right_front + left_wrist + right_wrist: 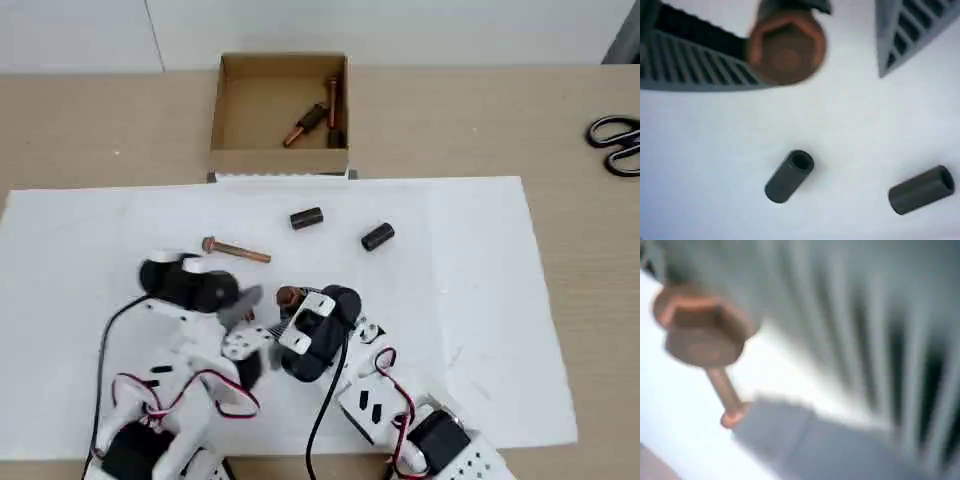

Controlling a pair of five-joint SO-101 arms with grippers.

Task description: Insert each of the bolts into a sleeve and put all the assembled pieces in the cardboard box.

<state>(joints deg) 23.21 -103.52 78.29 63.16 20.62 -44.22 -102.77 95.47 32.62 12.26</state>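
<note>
Hex bolt (pixel 288 295): copper; sits where the two gripper tips meet, over the near half of the white sheet (pixel 480 300). Seen head-on in the left wrist view (pixel 785 47).
Left gripper (pixel 825 75): fingers spread wide. One ribbed finger (pixel 695 65) lies against the bolt's head, the other stands apart from it. Not clamped on it.
Right gripper (pixel 300 305): right at the same bolt; I cannot tell whether it grips.
Loose bolt (pixel 236 250): lying flat on the sheet, just beyond the left arm.
Sleeves: two, black, on their sides on the sheet between the grippers and the box: first sleeve (pixel 306 217), second sleeve (pixel 377 236), apart from each other.
Cardboard box (pixel 228 110): on the table past the sheet's far edge, holding two assembled pieces (pixel 305 125).
Scissors (pixel 615 143): on the table's far right, off the sheet.
</note>
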